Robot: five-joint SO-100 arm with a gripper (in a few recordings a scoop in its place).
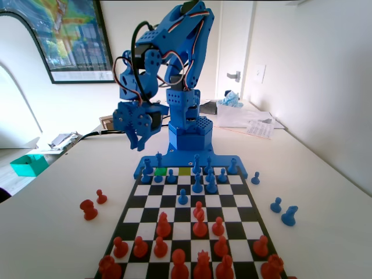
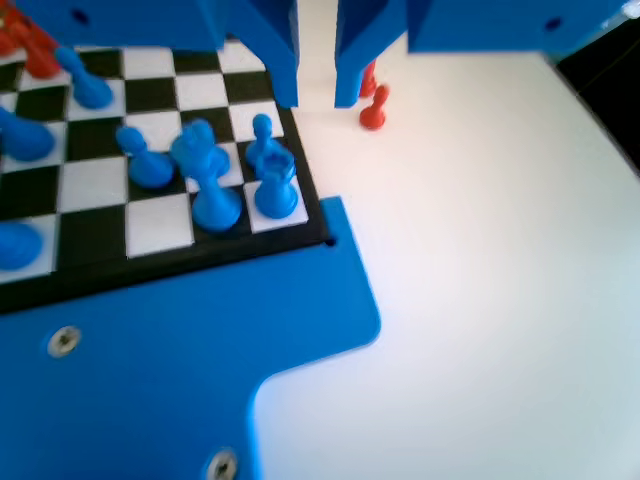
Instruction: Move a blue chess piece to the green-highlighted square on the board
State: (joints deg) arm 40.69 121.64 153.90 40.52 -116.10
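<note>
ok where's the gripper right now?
Fixed view: the gripper hangs above the table, left of the blue base, off the board's far-left corner. Jaws slightly apart, holding nothing.

A white tabletop (image 1: pixel 325 192) carries the flat black-and-white chequered chessboard (image 1: pixel 189 218). In the fixed view, two red plastic pieces (image 1: pixel 93 204) stand on the tabletop left of the chessboard; three blue plastic pieces (image 1: pixel 278 203) stand right of it. Loose white papers (image 1: pixel 247 119) lie beyond its far right corner, a teal tray (image 1: pixel 28 164) far left.

Gripper (image 1: pixel 138 139) raised, empty, jaws slightly apart.
</note>
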